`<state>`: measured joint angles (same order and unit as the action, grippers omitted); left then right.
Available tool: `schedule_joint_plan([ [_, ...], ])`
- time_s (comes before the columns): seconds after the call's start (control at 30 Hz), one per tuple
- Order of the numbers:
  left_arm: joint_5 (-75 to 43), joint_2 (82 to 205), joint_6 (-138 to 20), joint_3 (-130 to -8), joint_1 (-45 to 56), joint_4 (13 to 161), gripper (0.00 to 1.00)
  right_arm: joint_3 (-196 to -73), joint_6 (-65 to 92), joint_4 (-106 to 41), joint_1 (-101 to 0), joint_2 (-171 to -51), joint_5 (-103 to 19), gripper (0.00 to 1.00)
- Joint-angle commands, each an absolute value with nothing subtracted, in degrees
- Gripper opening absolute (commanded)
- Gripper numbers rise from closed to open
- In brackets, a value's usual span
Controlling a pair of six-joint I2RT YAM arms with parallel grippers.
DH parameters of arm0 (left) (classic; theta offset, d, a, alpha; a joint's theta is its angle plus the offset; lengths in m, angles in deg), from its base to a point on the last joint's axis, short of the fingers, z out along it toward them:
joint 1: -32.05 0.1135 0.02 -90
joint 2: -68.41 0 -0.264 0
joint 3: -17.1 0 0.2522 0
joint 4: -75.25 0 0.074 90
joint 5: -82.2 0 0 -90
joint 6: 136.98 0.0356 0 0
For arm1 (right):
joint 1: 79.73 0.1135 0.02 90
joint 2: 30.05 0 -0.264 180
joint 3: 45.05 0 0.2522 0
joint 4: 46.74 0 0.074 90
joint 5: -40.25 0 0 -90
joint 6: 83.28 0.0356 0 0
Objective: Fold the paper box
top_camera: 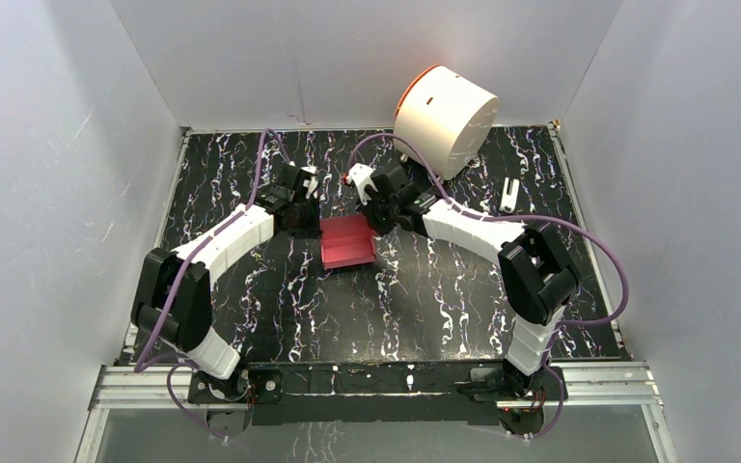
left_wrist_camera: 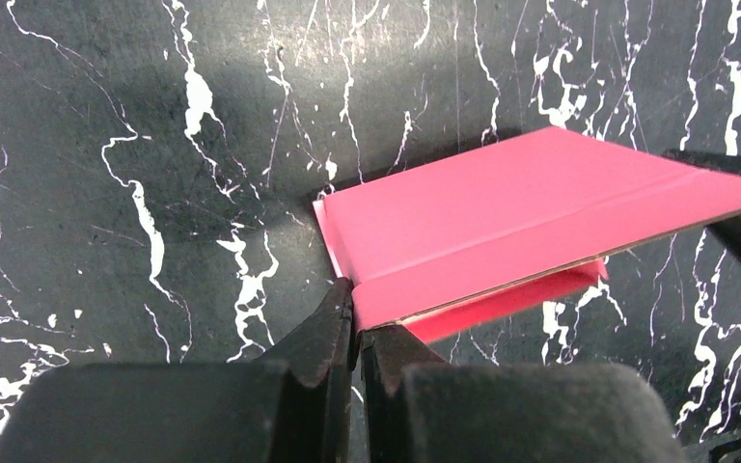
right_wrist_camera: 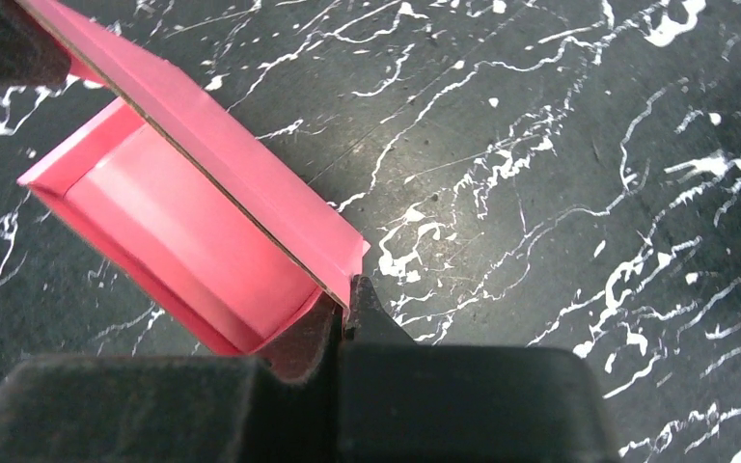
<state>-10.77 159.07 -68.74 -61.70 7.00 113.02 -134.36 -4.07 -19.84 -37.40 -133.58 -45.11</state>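
The paper box [top_camera: 348, 242] is pink-red thin cardboard, partly folded, lying mid-table between my two arms. My left gripper [left_wrist_camera: 358, 313] is shut on the near corner of its raised flap [left_wrist_camera: 502, 217]. In the right wrist view the box [right_wrist_camera: 193, 227] shows as an open tray with upright walls, and my right gripper [right_wrist_camera: 345, 297] is shut on the corner of its lid flap [right_wrist_camera: 241, 169]. From above, the left gripper [top_camera: 320, 218] pinches the box's far left corner and the right gripper [top_camera: 374, 222] its far right corner.
A large white cylinder with an orange rim [top_camera: 444, 120] lies on its side at the back right. A small white object [top_camera: 508, 194] rests right of it. White walls enclose the black marbled table [top_camera: 425, 299].
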Motion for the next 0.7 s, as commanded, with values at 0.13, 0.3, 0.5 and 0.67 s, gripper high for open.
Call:
schedule_joint_plan([
  [0.13, -10.9, 154.2, -77.2, -55.6, 5.7, 101.9, 0.00, -131.6, 16.4, -27.8, -30.9, -128.8, -60.9, 0.00],
  [0.3, -7.3, 150.9, -80.0, -51.2, 3.8, 97.4, 0.00, -127.1, 25.1, -32.3, -27.0, -127.3, -69.6, 0.00],
  [0.5, -4.7, 148.2, -82.3, -46.6, 1.8, 92.9, 0.00, -120.8, 32.8, -39.7, -23.8, -126.3, -78.1, 0.00],
  [0.67, -3.7, 146.6, -83.5, -43.3, 0.5, 90.8, 0.00, -118.7, 38.5, -41.5, -22.6, -126.3, -82.5, 0.00],
])
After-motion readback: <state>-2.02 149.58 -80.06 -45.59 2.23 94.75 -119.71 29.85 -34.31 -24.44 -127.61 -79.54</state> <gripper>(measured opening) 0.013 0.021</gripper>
